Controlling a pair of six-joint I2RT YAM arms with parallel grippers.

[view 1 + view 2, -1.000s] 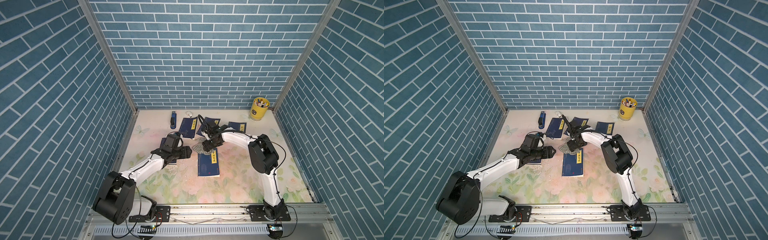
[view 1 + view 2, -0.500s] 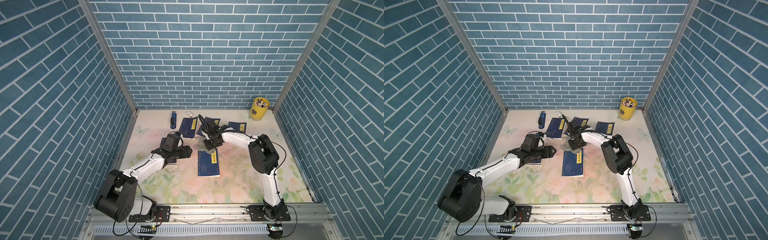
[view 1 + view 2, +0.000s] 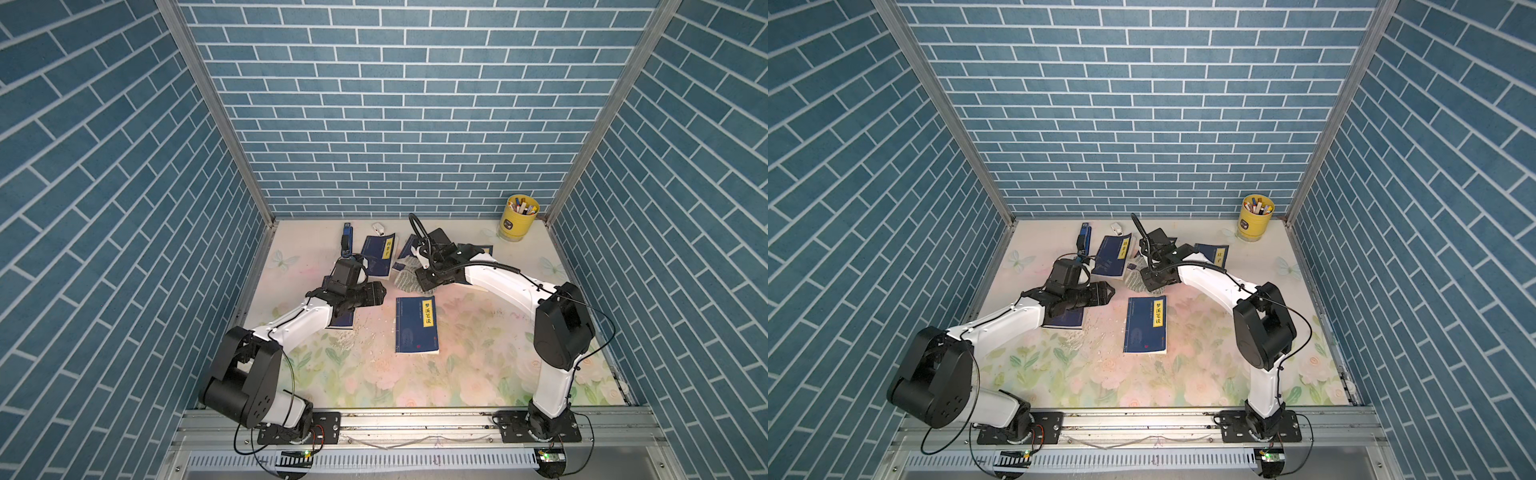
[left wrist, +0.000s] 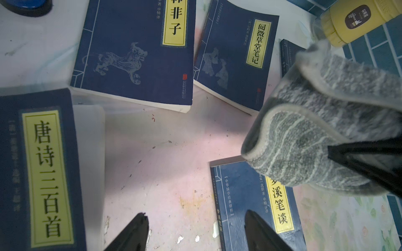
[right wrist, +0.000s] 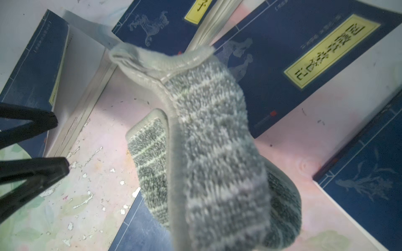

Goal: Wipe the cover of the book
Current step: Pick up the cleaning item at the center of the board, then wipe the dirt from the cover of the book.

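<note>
Top views give us the layout. Left of centre, the left tool hovers over the bench, jaws apart, holding nothing. At mid-frame the book lies flat, cover up. Just above it, the right tool is clamped on the grey cloth. We judge wiping not yet begun; next we must lower the cloth onto the cover and sweep.

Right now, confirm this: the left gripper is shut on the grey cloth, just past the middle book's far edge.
Wrong arm. The right gripper is shut on the grey cloth, just past the middle book's far edge. Both top views show the cloth at that arm's tip. In the left wrist view the left gripper stands open and empty.
</note>
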